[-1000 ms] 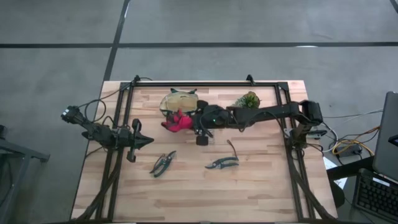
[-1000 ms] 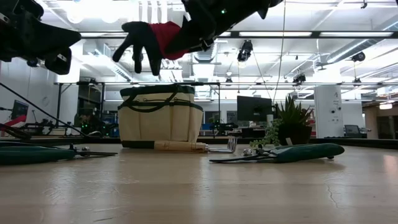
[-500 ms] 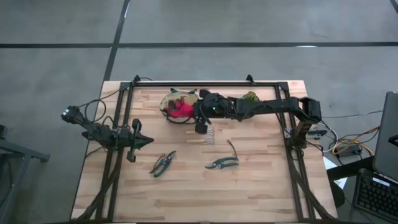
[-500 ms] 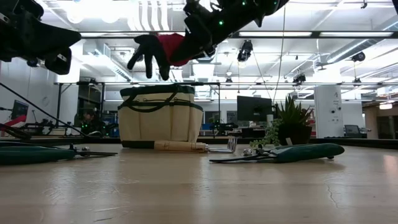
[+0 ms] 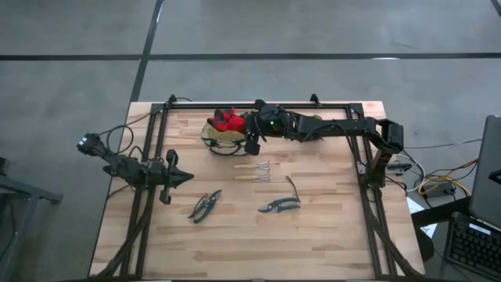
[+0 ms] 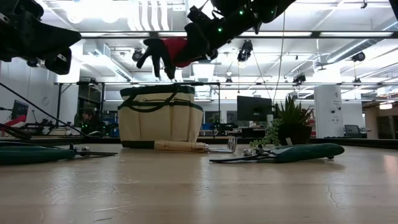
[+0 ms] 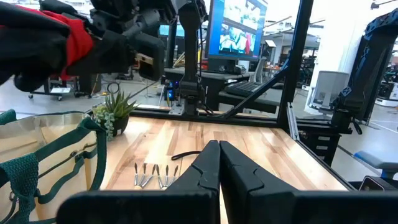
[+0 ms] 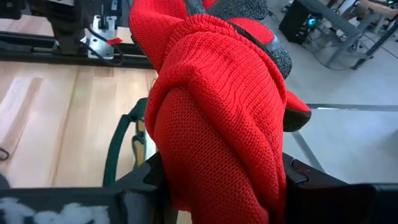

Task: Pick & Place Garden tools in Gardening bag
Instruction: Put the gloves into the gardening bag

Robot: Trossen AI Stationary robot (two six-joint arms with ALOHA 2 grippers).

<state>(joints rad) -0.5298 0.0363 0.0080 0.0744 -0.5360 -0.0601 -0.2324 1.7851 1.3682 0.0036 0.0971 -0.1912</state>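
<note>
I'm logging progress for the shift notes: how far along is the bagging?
Nothing shows in the bag yet. In hand: the right gripper holds the red glove above it. Left on the table: two rakes and two shears. The left gripper waits shut.

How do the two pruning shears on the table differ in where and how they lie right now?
The left pruning shears lie nearer the waiting left gripper, tilted diagonally; the right pruning shears lie nearer the table's middle, close to level across it. A thin dark curved strap runs up from the right pair; the left pair's lies along its handle. Both lie flat on the table, untouched, outside the gardening bag, while the right gripper holds the red glove above it.
</note>
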